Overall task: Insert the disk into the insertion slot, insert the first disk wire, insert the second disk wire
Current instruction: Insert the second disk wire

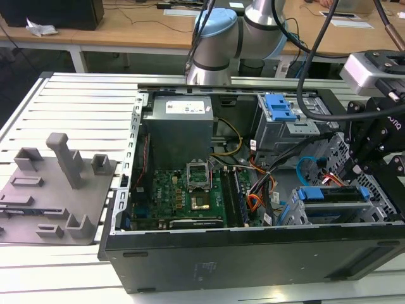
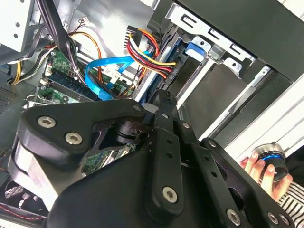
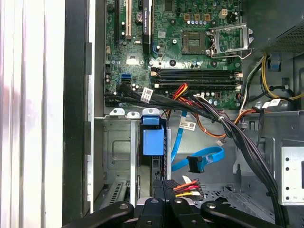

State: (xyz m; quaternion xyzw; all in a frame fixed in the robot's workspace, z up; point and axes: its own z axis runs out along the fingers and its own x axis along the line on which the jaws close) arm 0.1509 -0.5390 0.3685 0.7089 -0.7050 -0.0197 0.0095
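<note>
Apparently the first wire [image 3: 187, 190], likely limp and light, lies with its stiff dark plug [image 2: 170, 76] near the closed gripper [image 3: 164, 185], just beside the disk [image 3: 153, 140] seated in the slot [image 3: 118, 156].

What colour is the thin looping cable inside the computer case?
Light blue; the thin looping cable shows best in the first wrist view.

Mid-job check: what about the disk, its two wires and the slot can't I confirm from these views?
1. Disk: first wrist view, the gripper covers one end; seating depth unclear.
2. First disk wire: same view, the plug's mating face is hidden beside the gripper.
3. Second disk wire: same view, one end disappears under the black cables.
4. Insertion slot: exterior view, its inside is hidden from view.
</note>
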